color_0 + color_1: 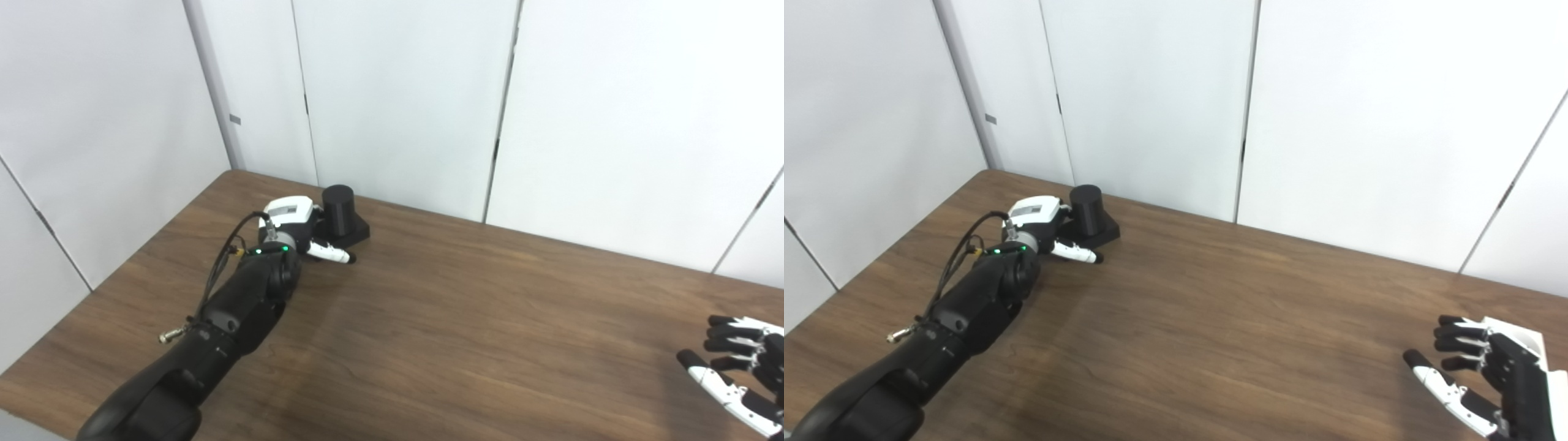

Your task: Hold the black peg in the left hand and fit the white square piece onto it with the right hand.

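The black peg, a short cylinder on a square black base, stands at the far left of the wooden table. My left hand is pressed against the peg's left side. Its thumb stretches along the front of the base, and its fingers are hidden behind the hand. The peg rests on the table. My right hand hovers at the near right edge, fingers spread, holding nothing. A white flat shape, apparently the white square piece, lies just behind that hand, mostly hidden by it.
White wall panels close the table's back and left sides, just behind the peg. Bare brown tabletop stretches between the two hands.
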`<state>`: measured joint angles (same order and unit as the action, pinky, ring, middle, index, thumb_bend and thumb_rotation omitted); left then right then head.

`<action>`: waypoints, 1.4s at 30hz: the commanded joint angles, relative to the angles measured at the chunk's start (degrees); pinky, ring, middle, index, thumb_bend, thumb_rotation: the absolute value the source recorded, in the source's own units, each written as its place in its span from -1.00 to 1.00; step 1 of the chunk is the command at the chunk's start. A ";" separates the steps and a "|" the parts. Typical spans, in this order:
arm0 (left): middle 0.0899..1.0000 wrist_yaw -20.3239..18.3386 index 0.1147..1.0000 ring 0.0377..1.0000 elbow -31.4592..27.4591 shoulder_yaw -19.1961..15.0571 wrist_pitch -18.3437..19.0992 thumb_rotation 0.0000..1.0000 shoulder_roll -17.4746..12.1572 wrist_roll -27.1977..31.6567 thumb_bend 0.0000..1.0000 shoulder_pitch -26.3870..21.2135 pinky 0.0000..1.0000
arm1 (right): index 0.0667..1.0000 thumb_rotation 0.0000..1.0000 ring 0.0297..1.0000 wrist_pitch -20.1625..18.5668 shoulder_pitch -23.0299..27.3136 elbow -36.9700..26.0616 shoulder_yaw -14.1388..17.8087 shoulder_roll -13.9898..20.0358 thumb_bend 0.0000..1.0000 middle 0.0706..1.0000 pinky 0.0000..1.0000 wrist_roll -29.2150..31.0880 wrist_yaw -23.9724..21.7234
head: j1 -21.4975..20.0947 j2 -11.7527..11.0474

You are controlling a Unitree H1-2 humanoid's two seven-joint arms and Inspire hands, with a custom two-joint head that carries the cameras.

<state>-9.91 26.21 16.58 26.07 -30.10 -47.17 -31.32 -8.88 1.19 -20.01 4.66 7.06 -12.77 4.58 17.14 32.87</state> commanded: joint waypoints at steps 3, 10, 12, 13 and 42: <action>0.98 1.92 0.68 1.00 -0.11 0.33 -0.73 0.13 -0.88 -0.43 0.85 -3.72 0.88 | -0.09 -0.77 0.11 0.87 1.03 -1.86 0.46 0.25 -0.02 0.30 -0.09 0.27 0.00 | -0.05 0.14; 0.96 3.21 0.67 1.00 1.54 0.71 -1.36 0.04 -0.66 -0.02 0.77 -4.23 0.88 | -0.09 -0.77 0.12 -0.09 0.97 -2.50 0.55 -0.02 -0.02 0.31 -0.10 0.49 0.00 | -0.10 0.45; 0.96 3.08 0.66 1.00 1.45 0.80 -1.35 0.04 -0.72 -0.02 0.74 -4.26 0.88 | -0.09 -0.77 0.13 -0.27 0.93 -2.70 0.48 0.02 -0.02 0.31 -0.10 0.35 0.01 | -0.10 0.53; 0.96 3.01 0.65 1.00 1.38 0.82 -1.34 0.02 -0.75 -0.04 0.73 -4.27 0.88 | -0.09 -0.77 0.13 -0.41 0.91 -2.85 0.42 0.04 -0.02 0.31 -0.10 0.25 0.01 | -0.15 0.58; 0.65 4.77 -0.17 0.77 -3.30 -2.01 -7.01 -0.86 -1.76 4.98 0.05 -0.66 0.53 | -0.09 -0.77 0.15 0.99 1.34 -1.28 0.76 0.66 -0.02 0.33 -0.07 1.27 0.11 | 0.23 1.91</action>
<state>-6.69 24.96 15.25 20.45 -30.09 -42.38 -30.66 -10.44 0.95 -20.23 4.97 7.15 -11.77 4.59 17.31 34.72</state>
